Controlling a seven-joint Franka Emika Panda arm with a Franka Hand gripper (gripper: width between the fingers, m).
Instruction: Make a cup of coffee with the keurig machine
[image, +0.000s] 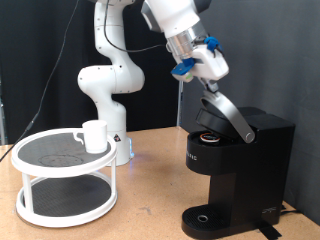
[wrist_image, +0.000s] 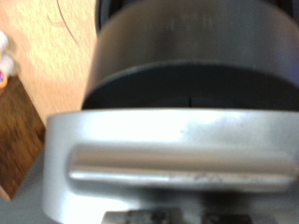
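Observation:
The keurig machine (image: 250, 160) stands at the exterior view's right, with its lid (image: 230, 115) tilted up and the pod chamber (image: 207, 136) exposed. My gripper (image: 207, 88) is at the raised lid's upper end, touching or just above its handle. The wrist view is filled by the lid's silver handle (wrist_image: 177, 159), with the black machine (wrist_image: 187, 56) behind it; my fingertips show at its bottom edge. The cup (image: 95, 135), a small white mug, sits on the top shelf of a white round rack (image: 60, 190) at the exterior view's left, well away from the machine. The drip tray (image: 205, 220) holds nothing.
The robot's white base (image: 105, 85) stands behind the rack. The wooden table (image: 150, 205) shows between the rack and the machine. A black curtain forms the backdrop.

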